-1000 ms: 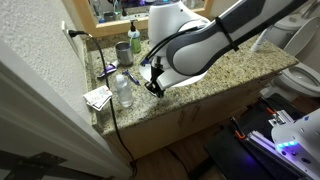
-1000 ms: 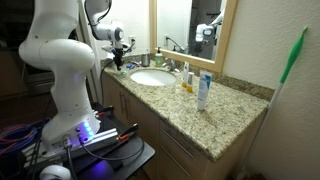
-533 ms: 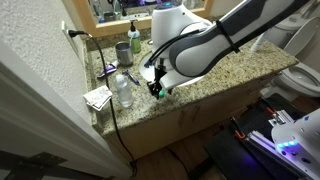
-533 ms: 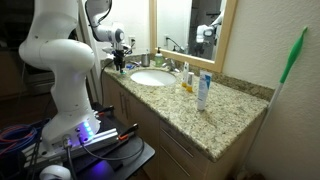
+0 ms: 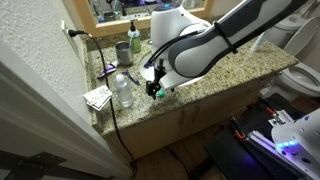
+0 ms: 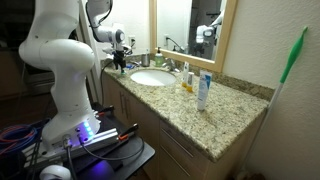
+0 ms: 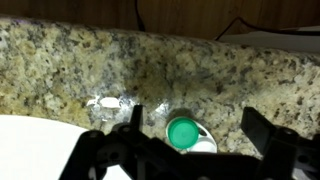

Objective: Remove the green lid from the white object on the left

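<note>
In the wrist view the green lid (image 7: 182,132), a small round teal cap, lies on the granite counter (image 7: 90,60). It overlaps the left side of the small white object (image 7: 205,144) and sits off-centre on it. My gripper (image 7: 197,128) is open above them. One dark finger (image 7: 135,122) stands left of the lid and the other right of it, and neither touches it. In an exterior view the gripper (image 5: 155,86) hangs low over the counter's front part with the lid (image 5: 151,89) as a teal dot under it. From the opposite side the gripper (image 6: 120,62) hovers by the counter's end.
A clear plastic bottle (image 5: 123,90) and a folded paper (image 5: 97,97) are close beside the gripper. A grey-green cup (image 5: 122,50) and a green bottle (image 5: 134,38) stand by the mirror. The white sink basin (image 6: 152,77) lies alongside, with a tube (image 6: 203,90) further down the counter.
The jaws have spread from nearly shut to wide apart. The green lid now shows free on the counter between them. The arm has barely moved.
</note>
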`<state>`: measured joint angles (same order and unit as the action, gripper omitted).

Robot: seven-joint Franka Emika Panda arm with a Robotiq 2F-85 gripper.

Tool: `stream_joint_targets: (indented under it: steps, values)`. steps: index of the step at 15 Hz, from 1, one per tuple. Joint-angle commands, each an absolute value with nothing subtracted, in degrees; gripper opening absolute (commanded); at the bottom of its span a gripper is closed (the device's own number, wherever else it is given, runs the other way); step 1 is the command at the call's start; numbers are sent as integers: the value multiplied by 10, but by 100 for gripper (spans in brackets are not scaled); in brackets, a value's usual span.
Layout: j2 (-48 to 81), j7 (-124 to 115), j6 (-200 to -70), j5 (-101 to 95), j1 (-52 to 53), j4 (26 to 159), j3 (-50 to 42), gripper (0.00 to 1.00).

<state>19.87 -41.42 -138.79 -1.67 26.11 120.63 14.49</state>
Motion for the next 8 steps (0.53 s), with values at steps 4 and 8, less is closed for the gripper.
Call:
stream_joint_targets:
  steps: [4, 8]
  values:
    - [214, -415, -1387, -23, 269, 1195, 135, 100]
    - [216, -416, -1387, -24, 270, 1191, 135, 100]
